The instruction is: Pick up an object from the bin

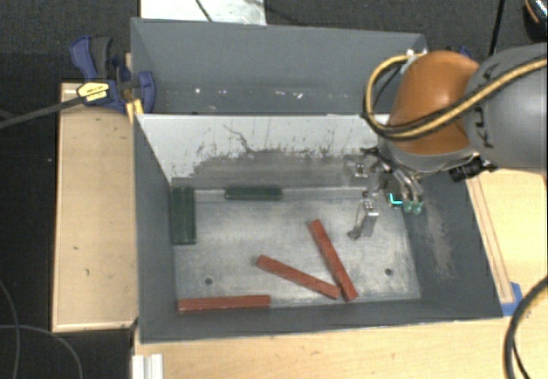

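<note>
The pincer, spread or pressed together I cannot tell, hangs in the bin, a slanted red bar just beside it, lower left.

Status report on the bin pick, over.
Gripper low at right side of bin. Nearest: slanted red-brown stick, just beside it. Second red stick meets its lower end.
</note>
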You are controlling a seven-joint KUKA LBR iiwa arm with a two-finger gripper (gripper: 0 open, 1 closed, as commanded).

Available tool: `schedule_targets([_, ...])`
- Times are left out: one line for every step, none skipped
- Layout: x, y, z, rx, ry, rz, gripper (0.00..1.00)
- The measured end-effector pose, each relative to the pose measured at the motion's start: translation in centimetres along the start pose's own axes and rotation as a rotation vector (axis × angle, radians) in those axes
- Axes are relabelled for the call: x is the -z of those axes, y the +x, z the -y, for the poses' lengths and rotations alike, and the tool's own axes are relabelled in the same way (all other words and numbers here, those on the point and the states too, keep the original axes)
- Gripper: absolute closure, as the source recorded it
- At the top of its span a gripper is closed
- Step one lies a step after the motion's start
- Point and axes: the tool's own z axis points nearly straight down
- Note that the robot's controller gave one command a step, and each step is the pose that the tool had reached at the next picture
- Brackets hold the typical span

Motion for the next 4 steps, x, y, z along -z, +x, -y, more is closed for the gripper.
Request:
schedule_targets([-5.9,4.2,-6.6,-0.148,-0.003,0.002,0.00])
schedule_targets([-2.6,3.9,-1.3,-0.278,0.000,0.012,0.00])
schedule_targets([-2.0,5.1,-5.1,-0.515,-0.002,0.004,0.00])
schedule_targets([-5.8,4.6,-3.4,-0.777,0.000,0.001,0.00])
